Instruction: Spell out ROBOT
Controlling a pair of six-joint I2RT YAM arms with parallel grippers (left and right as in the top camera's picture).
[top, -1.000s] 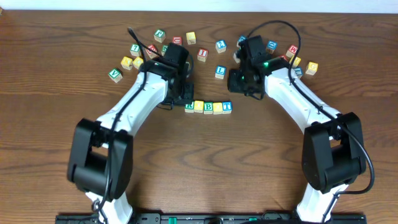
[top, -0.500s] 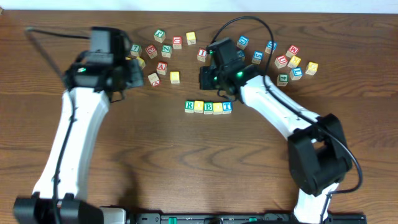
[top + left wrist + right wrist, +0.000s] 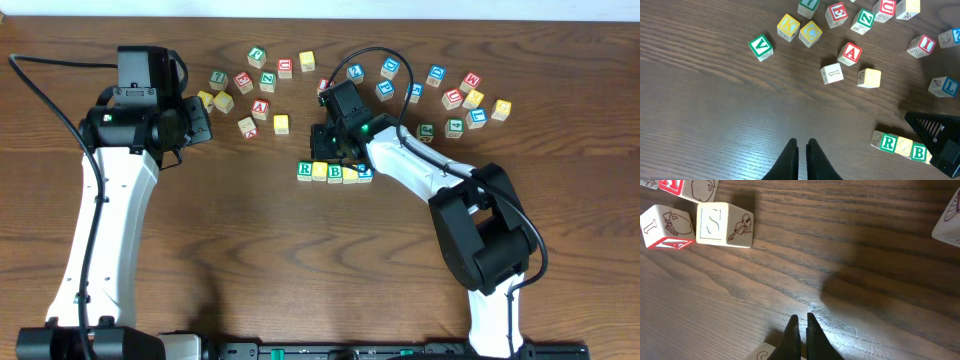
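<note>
A row of letter blocks point(image 3: 335, 172) lies mid-table, reading R, O, B, a yellow block, T. In the left wrist view its R, O and B point(image 3: 901, 146) show at the lower right. My right gripper point(image 3: 322, 147) is shut and empty, just behind the row's left end. In the right wrist view its tips point(image 3: 802, 321) hang over bare wood, with a block corner point(image 3: 764, 354) at the bottom edge. My left gripper point(image 3: 203, 122) is shut and empty at the back left, its fingers point(image 3: 802, 146) over bare table.
Loose letter blocks lie across the back: a group point(image 3: 262, 82) near the left gripper and another point(image 3: 465, 100) at the right. A green V block point(image 3: 760, 46), red A block point(image 3: 850, 52) and yellow block point(image 3: 869, 78) lie ahead of the left fingers. An S block point(image 3: 722, 225) sits beyond the right fingers.
My left arm has pulled away from the row to the back left. My right gripper has moved left and down to just behind the row's left end.
</note>
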